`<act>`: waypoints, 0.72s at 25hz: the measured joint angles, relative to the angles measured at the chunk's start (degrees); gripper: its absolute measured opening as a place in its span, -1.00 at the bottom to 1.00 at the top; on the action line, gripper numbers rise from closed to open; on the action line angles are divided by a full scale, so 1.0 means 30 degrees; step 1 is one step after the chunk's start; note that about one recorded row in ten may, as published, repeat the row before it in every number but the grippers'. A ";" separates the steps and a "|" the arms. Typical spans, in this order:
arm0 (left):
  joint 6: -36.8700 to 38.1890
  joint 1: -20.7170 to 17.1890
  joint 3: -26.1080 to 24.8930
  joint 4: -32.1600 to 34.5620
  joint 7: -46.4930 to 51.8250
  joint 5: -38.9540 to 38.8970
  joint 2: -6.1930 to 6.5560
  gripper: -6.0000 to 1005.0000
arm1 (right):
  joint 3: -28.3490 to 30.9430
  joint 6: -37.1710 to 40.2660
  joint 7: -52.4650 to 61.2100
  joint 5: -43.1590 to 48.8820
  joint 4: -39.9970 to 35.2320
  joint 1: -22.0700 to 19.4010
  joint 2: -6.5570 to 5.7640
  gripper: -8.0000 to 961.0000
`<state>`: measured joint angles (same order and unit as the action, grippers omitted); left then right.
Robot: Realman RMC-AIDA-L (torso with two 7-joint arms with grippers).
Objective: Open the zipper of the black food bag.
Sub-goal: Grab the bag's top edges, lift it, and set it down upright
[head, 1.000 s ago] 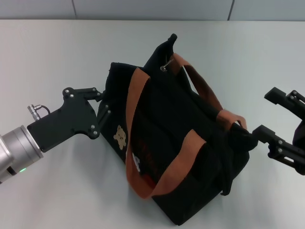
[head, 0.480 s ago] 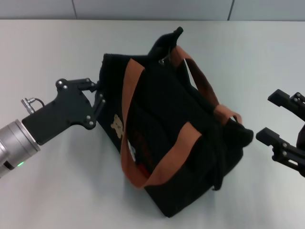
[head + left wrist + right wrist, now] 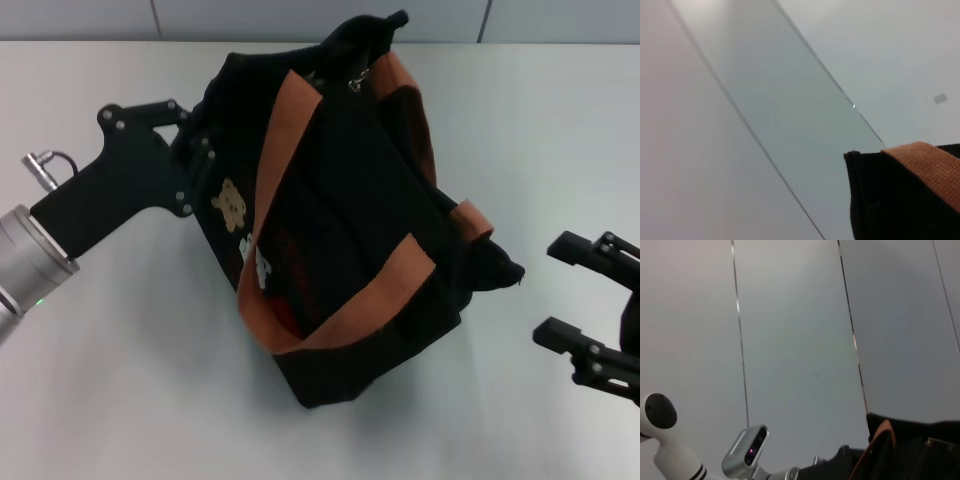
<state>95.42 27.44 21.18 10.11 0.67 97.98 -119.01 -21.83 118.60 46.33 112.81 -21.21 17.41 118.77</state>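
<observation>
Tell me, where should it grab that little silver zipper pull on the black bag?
By the small silver pull tab at the far top end of the black food bag, probably from above, since it sticks up beside the orange-brown strap. The right tool, open and clear of the bag, seems free to do it.

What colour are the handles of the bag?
Orange-brown; the handles show best in the head view.

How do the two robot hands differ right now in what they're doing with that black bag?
The left hand is pressed against the far end of the black food bag, apparently gripping the fabric there; the right hand is off the bag, with bare table between them. The right hand's two fingers stand clearly apart, while the left hand's fingertips are hidden against the bag. The left hand sits farther back on the table, the right nearer the front. Both are black.
</observation>
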 joint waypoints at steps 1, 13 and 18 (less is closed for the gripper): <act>0.0220 0.0074 0.0000 -0.0052 -0.0779 -0.0124 -0.0010 -0.79 | 0.0001 -0.0074 0.0002 0.0058 0.0000 0.0116 0.0039 0.62; 0.1859 0.0621 0.0101 -0.1073 -0.7362 -0.0901 -0.0029 -0.80 | -0.2238 -0.4072 0.3317 0.1389 0.0484 0.2616 0.0167 0.62; 0.2459 0.0735 0.0114 -0.1361 -0.8462 -0.0906 -0.0037 -0.80 | -0.3017 -0.6617 0.4961 0.1394 0.0567 0.3813 0.0228 0.62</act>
<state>102.79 29.64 21.53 6.02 -24.72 95.26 -119.12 -30.89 98.75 61.21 116.99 -19.51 28.85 119.45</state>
